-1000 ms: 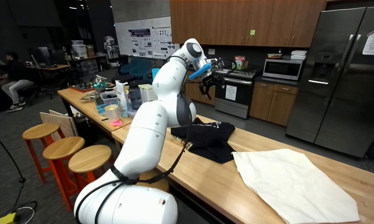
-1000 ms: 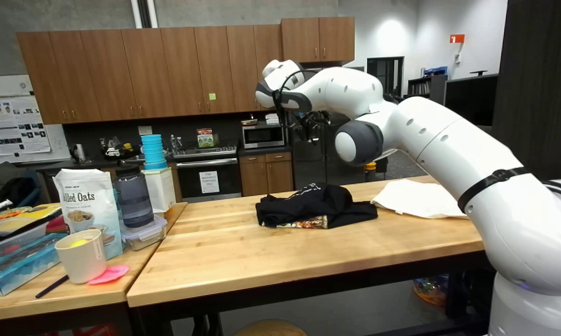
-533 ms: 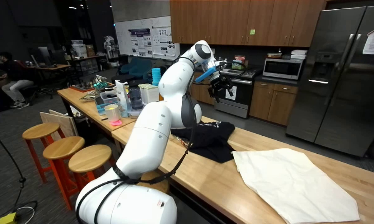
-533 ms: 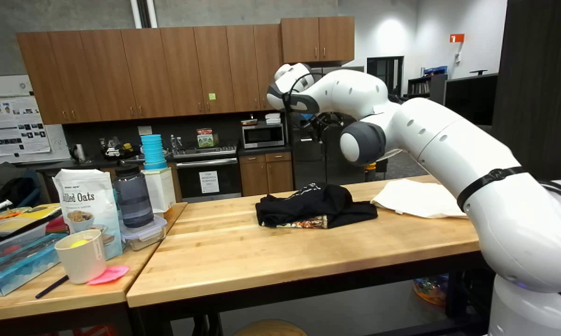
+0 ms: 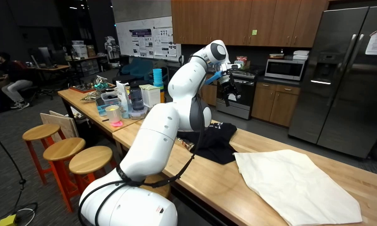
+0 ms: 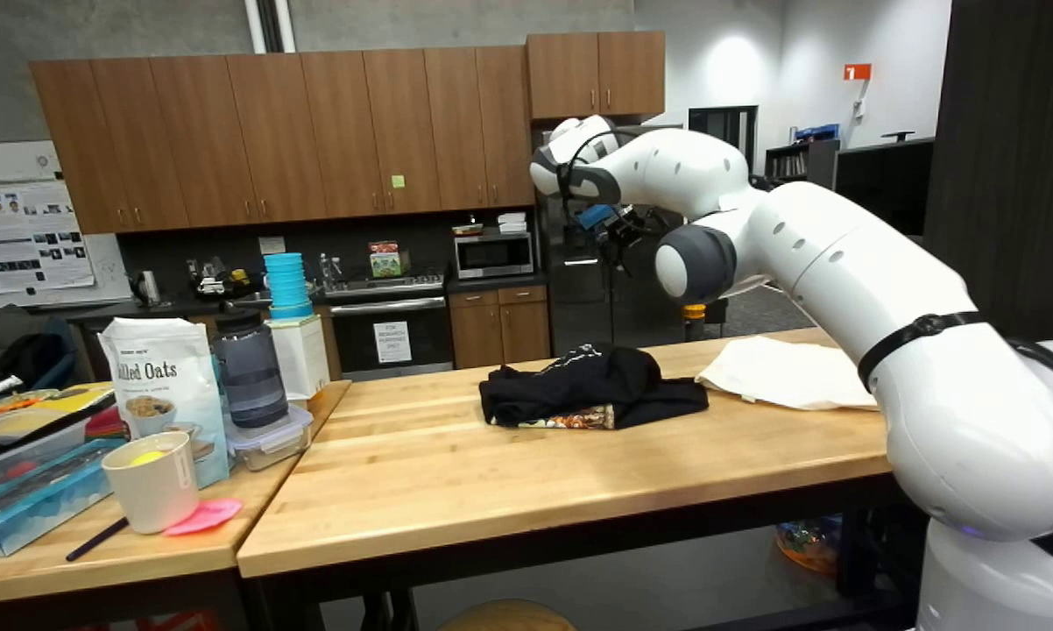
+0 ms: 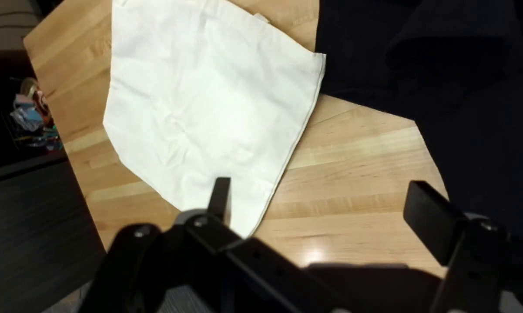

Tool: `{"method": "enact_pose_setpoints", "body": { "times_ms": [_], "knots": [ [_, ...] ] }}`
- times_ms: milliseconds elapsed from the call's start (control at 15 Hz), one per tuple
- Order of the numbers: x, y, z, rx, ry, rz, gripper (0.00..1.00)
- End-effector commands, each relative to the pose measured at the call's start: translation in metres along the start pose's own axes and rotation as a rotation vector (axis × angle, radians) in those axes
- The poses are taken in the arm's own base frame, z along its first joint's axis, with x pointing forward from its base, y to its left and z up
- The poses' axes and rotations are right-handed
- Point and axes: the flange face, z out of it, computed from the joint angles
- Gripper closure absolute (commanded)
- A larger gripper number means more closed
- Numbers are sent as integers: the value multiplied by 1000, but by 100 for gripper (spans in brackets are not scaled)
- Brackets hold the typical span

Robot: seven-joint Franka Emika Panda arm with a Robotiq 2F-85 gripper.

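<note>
High above the wooden table (image 5: 213, 185), my gripper (image 5: 233, 99) hangs with its fingers pointing down. In the wrist view the jaws of the gripper (image 7: 320, 184) are wide apart, and mostly bare wood shows between them, well below. A cream-white cloth (image 7: 200, 108) lies flat under the left finger. Crumpled black clothing (image 7: 461, 108) lies on the right, close to the cloth's corner. Both exterior views show the black clothing (image 5: 216, 141) with a patterned patch at its edge, and the white cloth (image 6: 785, 372) beside it. Nothing is touched by the gripper.
An adjoining table carries an oats bag (image 6: 154, 377), a dark bottle (image 6: 250, 377), a cream cup (image 6: 151, 482) and a pink item (image 6: 204, 515). Blue stacked cups (image 6: 287, 280) stand behind a white box. Stools (image 5: 91, 160) stand along one side. A fridge (image 5: 336, 81) is behind.
The arm has swung the gripper rightward in both exterior views, along the table toward the white cloth's side. The gripper has also tilted somewhat. The cloth and black clothing have not moved.
</note>
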Motion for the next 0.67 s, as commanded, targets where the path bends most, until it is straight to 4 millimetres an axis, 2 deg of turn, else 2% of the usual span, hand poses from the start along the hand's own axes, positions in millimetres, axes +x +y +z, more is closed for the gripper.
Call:
{"method": "enact_pose_setpoints", "body": {
  "times_ms": [0,600],
  "knots": [
    [8,24,2,86,-60,149,0],
    [29,60,25,115,-151,419,0]
  ]
}}
